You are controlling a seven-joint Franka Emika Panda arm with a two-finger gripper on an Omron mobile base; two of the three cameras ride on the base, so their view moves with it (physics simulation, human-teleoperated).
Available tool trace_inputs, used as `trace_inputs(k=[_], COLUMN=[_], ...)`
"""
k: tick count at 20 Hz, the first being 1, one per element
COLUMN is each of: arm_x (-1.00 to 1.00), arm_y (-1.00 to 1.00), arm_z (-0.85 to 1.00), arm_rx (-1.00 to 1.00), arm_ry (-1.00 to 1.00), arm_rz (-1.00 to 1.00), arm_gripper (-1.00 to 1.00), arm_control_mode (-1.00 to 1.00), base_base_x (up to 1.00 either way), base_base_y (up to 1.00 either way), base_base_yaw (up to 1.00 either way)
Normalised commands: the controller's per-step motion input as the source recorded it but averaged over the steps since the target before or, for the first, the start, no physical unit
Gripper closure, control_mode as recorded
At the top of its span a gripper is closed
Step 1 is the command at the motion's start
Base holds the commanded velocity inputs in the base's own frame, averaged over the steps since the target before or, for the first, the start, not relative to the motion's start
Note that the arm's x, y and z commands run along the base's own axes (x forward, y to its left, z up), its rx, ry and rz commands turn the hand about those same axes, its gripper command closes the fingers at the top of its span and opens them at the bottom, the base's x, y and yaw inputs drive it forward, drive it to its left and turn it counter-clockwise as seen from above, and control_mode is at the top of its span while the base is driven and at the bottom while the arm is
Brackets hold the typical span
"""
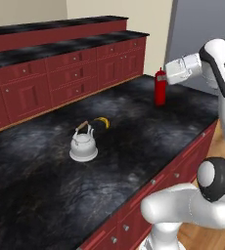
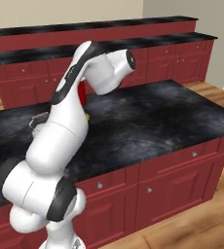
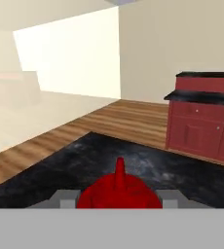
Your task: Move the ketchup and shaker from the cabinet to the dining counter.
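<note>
gripper (image 1: 164, 77) pinches ketchup (image 1: 160, 88), upright above dining counter (image 1: 60, 185). kettle (image 1: 83, 144) mid-counter; banana (image 1: 102, 120) at its 1 o'clock.

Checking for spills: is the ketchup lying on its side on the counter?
No, the ketchup is held upright above the dining counter, nozzle up, in the left base view.

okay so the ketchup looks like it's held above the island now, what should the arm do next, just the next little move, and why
Probably keep hold and lower the ketchup towards the counter. The ketchup hangs upright with its base above the dining counter, and in the hand view the bottle sits between the fingers. It isn't placed yet, so lowering comes before releasing and backing away for the shaker.
</note>
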Motion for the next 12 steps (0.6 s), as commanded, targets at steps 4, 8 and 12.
trace_inputs(k=[4, 8, 12], arm_x=[0.74, 0.59, 0.47], arm_y=[0.27, 0.41, 0.25], arm_z=[-0.57, -0.58, -0.59], arm_rx=[0.00, 0.00, 0.00], arm_ry=[-0.07, -0.07, -0.03], arm_rz=[0.26, 0.23, 0.18], arm_gripper=[1.00, 1.00, 1.00], arm_control_mode=[-1.00, -1.00, -1.00], base_base_x=[0.00, 0.00, 0.00], base_base_y=[0.00, 0.00, 0.00], base_base_yaw=[0.00, 0.00, 0.00])
